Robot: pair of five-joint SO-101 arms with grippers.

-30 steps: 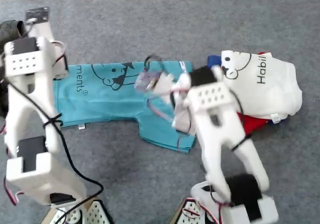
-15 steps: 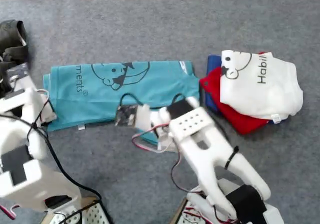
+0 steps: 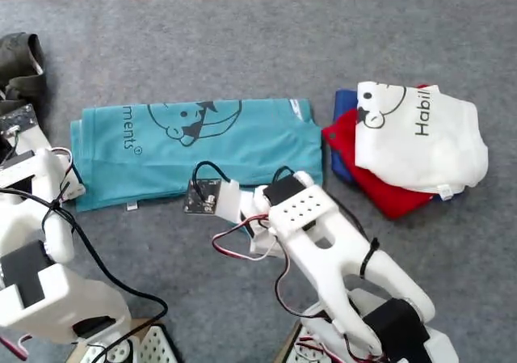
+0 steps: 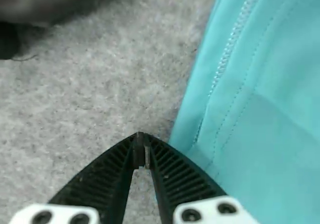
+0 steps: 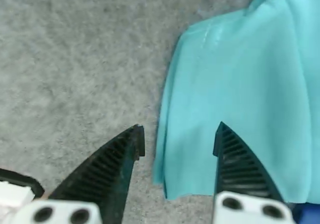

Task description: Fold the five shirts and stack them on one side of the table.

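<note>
**Teal shirt flat at mid-table, a tool at each of two edges**

I see the teal shirt (image 3: 194,149) lying flat as a long folded rectangle in the middle of the grey table (image 3: 242,40), its printed side up. My left tool (image 4: 140,151) sits at the shirt's left edge with its fingers pressed together. They hold nothing, and their tips are over bare table just beside the teal hem. My right tool (image 5: 178,134) is at the shirt's near edge with its fingers spread apart. One finger is over the table and the other over teal cloth, with the shirt's edge between them.

To the right, just past the teal shirt's right end, is a pile. The white shirt (image 3: 424,137) lies on top of a red shirt (image 3: 380,181) and a blue shirt (image 3: 346,104). A dark garment (image 3: 20,56) is bunched at the far left.
</note>
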